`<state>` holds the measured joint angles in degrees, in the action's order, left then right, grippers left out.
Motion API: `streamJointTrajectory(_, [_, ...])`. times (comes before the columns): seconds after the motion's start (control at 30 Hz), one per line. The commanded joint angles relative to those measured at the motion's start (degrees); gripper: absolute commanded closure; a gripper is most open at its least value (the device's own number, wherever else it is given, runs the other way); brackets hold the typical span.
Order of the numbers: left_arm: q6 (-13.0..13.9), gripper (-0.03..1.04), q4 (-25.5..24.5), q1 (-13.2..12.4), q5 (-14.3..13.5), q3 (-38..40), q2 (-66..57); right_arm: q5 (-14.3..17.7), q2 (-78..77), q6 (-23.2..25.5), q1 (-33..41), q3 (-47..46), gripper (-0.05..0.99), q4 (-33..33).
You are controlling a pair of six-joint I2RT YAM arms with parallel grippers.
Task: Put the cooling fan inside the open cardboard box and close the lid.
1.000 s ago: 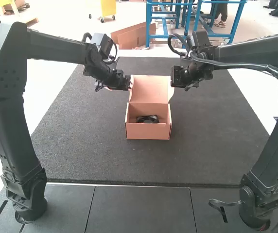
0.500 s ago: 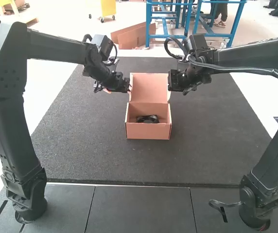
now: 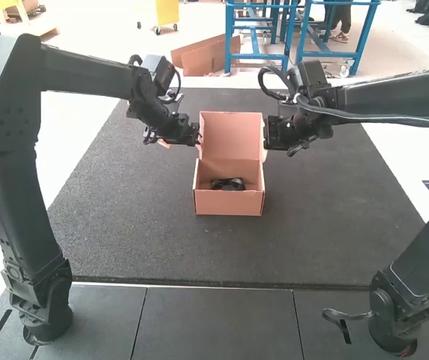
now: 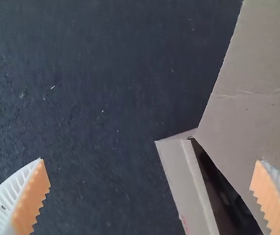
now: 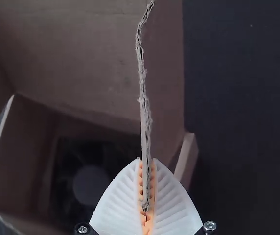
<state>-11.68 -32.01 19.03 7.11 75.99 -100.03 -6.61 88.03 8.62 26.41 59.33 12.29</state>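
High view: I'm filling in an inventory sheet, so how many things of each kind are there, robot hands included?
cardboard box: 1
cooling fan: 1
hands: 2 (left hand, right hand)
Total: 4

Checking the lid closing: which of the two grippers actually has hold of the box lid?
The right gripper: its fingers are shut on the lid's side edge. The left gripper is open at the opposite edge, clamping nothing.
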Motion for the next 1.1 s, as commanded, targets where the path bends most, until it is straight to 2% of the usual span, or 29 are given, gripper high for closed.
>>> streamJointTrajectory(0.0, [-0.1,0.04,-0.2,1.2,0.7,2.2,4.0,0.1,-1.1,0.7,0.7,-1.1,0.95,0.4])
streamJointTrajectory(0.27, [-0.1,0.04,-1.7,1.3,0.7,1.7,5.5,-1.4,-1.6,1.0,0.7,-1.9,0.95,0.4])
streamJointTrajectory(0.37, [-0.1,0.04,-1.9,1.3,0.6,1.0,6.2,-3.2,-1.6,1.1,0.7,-1.9,0.95,0.4])
streamJointTrajectory(0.57, [0.0,0.04,-1.9,1.4,0.6,-0.6,7.5,-4.9,-1.6,1.6,0.9,-2.0,0.95,0.4])
streamJointTrajectory(1.07, [-0.1,0.04,-2.3,1.6,0.7,-4.9,9.8,-6.4,-2.2,1.5,1.2,-4.0,0.95,0.4])
